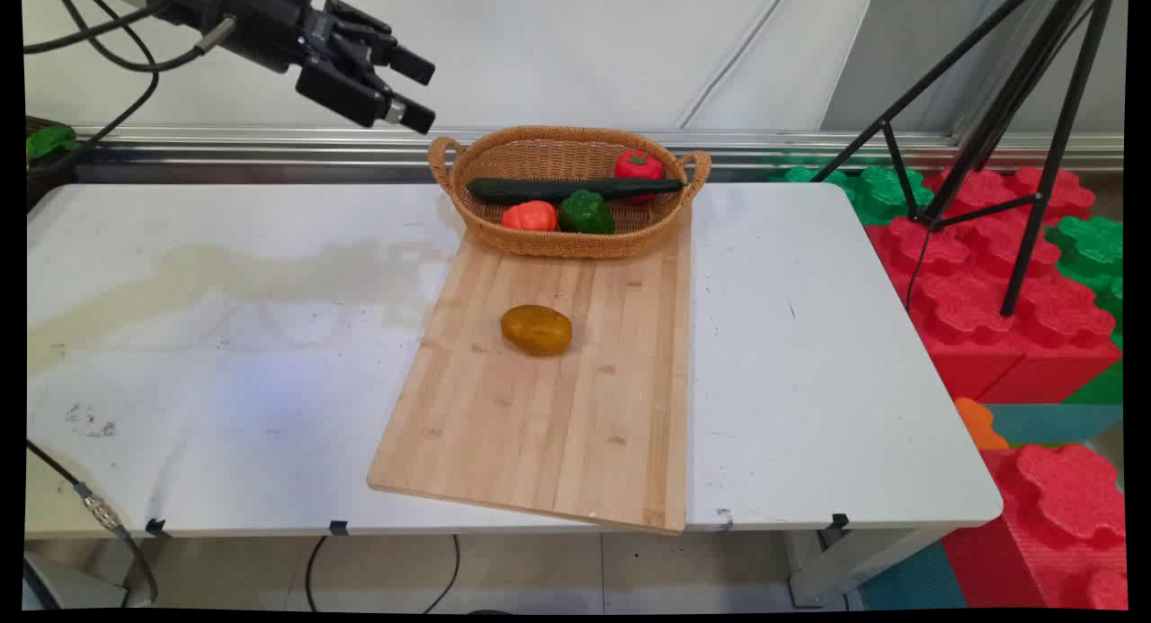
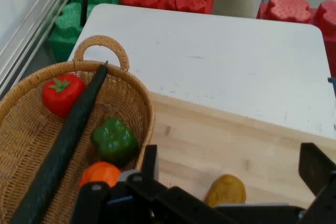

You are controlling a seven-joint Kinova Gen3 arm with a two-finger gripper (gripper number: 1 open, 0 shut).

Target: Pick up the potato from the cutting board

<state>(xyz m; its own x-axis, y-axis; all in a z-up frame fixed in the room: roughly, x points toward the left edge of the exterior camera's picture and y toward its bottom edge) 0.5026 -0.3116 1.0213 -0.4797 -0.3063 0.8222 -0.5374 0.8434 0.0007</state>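
My gripper [image 1: 418, 91] hangs open and empty high at the upper left, above the table's far edge and left of the wicker basket [image 1: 539, 241]. The basket holds a long dark cucumber [image 1: 571, 189], a red tomato [image 1: 637, 165], a green pepper [image 1: 586, 213] and an orange fruit [image 1: 530, 216]. In front of it a brown potato [image 1: 536, 329] lies on the wooden cutting board [image 1: 539, 425]. In the hand view the basket [image 2: 139, 103] with the cucumber [image 2: 63, 150], tomato [image 2: 61, 94], pepper [image 2: 114, 140] and orange fruit [image 2: 100, 174] is at left, the potato [image 2: 227, 190] at bottom centre between the fingers [image 2: 149, 163].
The white table [image 1: 809, 353] has bare room to the left and right of the board. A black tripod [image 1: 1007, 120] stands at the right over red and green foam blocks [image 1: 1007, 272]. Black cables [image 1: 108, 57] hang from the arm at the upper left.
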